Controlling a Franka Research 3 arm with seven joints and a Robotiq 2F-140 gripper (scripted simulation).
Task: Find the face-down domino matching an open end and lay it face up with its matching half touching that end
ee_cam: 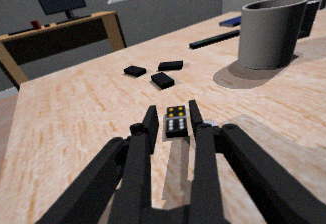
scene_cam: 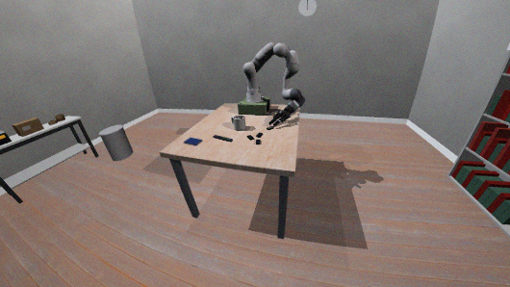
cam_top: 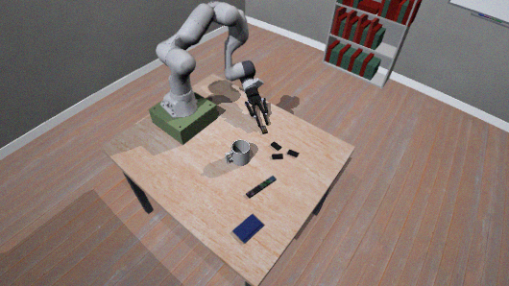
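My gripper is open, its fingertips low on either side of a face-up domino, with a gap on each side. That domino shows four yellow pips on its far half and six white pips on its near half. Three dark dominoes lie face down beyond: a nearer one, one toward the table's side and one nearer the line. The line of dominoes lies straight; its pips are too small to read.
A grey mug stands between the arm's base and the line. A blue book lies past the line. The wooden table's edge is beyond the face-down dominoes.
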